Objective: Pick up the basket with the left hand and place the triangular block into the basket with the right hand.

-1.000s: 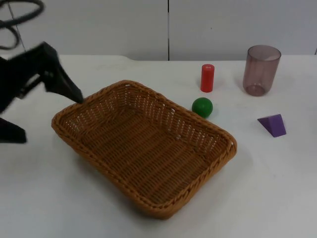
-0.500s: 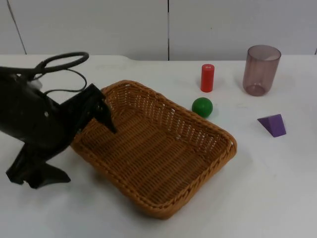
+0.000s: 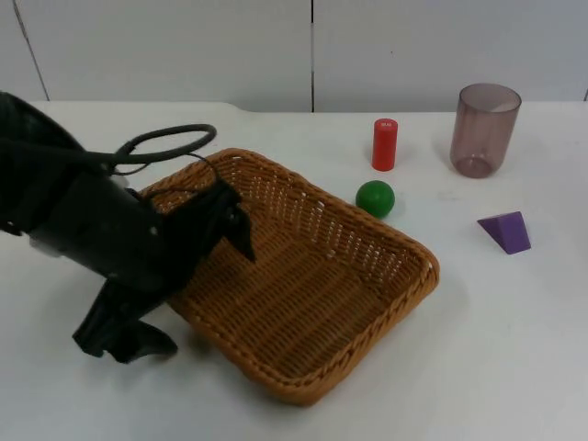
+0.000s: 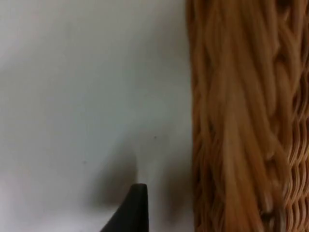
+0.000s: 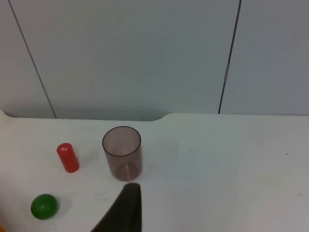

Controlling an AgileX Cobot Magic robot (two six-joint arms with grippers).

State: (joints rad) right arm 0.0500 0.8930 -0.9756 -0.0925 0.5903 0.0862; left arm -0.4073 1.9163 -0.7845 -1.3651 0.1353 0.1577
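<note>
Left gripper (image 3: pixel 197 276) astride the basket's (image 3: pixel 312 276) left rim, fingers spread: one inside, one on the table outside; rim not clamped. Right gripper (image 5: pixel 126 212) waits back from the objects; fingers open. One basket, one purple triangular block (image 3: pixel 506 231) far to its right, one green ball (image 3: pixel 375 198), one red cylinder (image 3: pixel 384 144), one tinted cup (image 3: pixel 483 129). White table (image 3: pixel 514 349), grey partition wall (image 3: pixel 184 46) behind.

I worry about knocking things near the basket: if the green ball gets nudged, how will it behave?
The green ball is round and smooth-looking, so it would probably roll freely on the flat white table. It sits beside the wicker basket, whose wall might stop it on that side. Being small, it likely moves at a light touch.
</note>
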